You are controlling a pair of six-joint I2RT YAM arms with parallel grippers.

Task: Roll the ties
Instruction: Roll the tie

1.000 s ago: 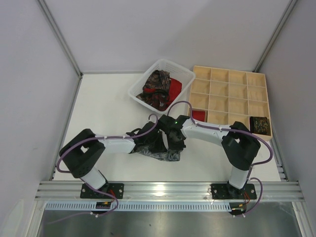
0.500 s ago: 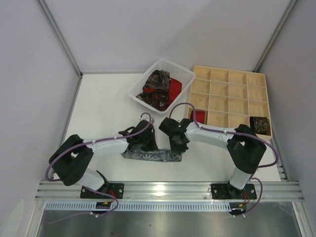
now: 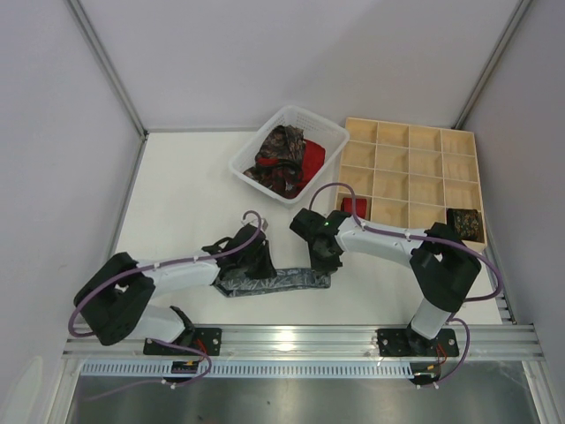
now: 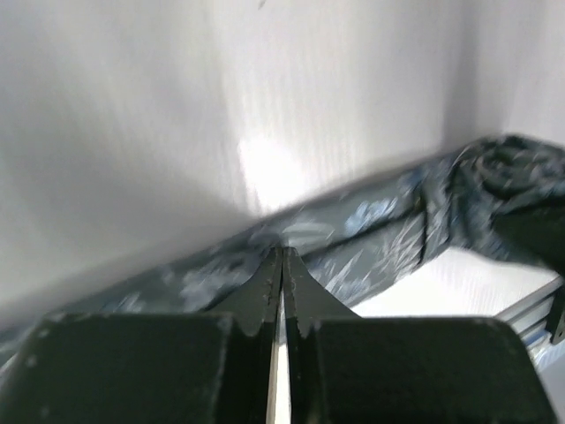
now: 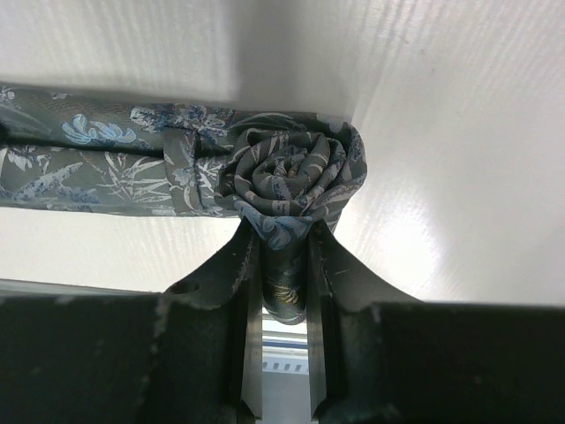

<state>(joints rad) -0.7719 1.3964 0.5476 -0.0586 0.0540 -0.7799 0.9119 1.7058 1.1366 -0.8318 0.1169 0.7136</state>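
- Pale walls [image 3: 265, 53] close in a white worktop [image 3: 185, 194] on three sides; a metal rail [image 3: 300, 337] runs along the side farthest from the white basket [image 3: 328, 132].
- Beside the basket, toward the right arm's side, lies a wooden grid tray [image 3: 410, 168]. A red roll [image 3: 355, 207] sits in the tray compartment nearest the basket's front, and a dark paisley roll [image 3: 464, 221] in the corner compartment farthest from the basket.
- A heap of ties [image 3: 282, 159], maroon patterned and red, fills the basket.
- In front of the basket, toward the rail, the grey tie [image 3: 274, 281] lies stretched flat across the worktop between the two arms.
- From above, the right claw [image 3: 325, 261] hides the tie's right end.
- Only the right wrist view shows that end wound into a tight spiral [image 5: 291, 172], pinched between the right claw's fingers.
- Only the left wrist view shows the left claw's fingers [image 4: 265, 283] pressed together but for a thin slit, tips at the tie's edge; whether they grip cloth I cannot tell.
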